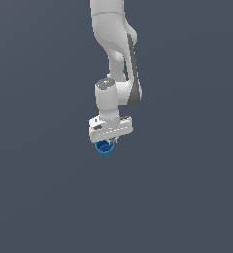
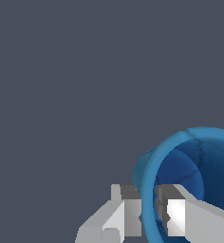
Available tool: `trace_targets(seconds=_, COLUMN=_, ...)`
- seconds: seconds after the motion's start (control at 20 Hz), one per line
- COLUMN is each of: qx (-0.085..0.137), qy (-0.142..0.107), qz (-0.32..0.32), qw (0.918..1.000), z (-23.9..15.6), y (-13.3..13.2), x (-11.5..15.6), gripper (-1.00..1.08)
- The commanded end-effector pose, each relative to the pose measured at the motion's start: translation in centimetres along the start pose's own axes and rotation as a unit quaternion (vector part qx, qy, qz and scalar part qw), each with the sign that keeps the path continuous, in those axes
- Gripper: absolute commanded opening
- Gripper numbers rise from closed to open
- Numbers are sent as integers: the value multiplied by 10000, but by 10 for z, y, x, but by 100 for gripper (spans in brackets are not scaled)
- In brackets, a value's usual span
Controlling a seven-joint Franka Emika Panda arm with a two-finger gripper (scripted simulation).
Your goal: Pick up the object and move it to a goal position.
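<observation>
Apparently mid-carry: pincer point(image 2: 149, 216) clamps the blue cup point(image 1: 104, 148) by its rim, one finger inside, one outside; next, move it steadily toward the unseen goal.

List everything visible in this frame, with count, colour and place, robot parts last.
cup: one, bright blue, round and hollow, directly under the gripper near the middle of the exterior view; the wrist view shows its wall between the two fingers, one finger outside and one inside the hollow.
background: one, plain dark grey-blue, filling both views; no edge or marking shows.
arm: one, white with grey joints, coming down from the top of the exterior view.
gripper: one, white, pointing down at the end of the arm, closed on the cup's wall.
</observation>
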State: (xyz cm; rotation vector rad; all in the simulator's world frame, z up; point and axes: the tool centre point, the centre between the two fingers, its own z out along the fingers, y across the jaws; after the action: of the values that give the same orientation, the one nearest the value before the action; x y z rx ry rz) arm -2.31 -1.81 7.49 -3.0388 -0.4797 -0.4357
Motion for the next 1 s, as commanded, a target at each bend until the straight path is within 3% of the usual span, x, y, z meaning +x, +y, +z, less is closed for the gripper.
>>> trace_targets(seconds=0.0, qx=3, qy=8, qz=-13, qw=10000, z=0, y=-6, x=4, gripper=-100)
trace_targets(seconds=0.45, qx=4, qy=11, qz=-13, qw=10000, z=-2, y=-47, x=26, gripper=-100)
trace_targets(seconds=0.95, qx=2, qy=17, qz=-15, qw=10000, z=-5, y=-133, x=72, gripper=-100)
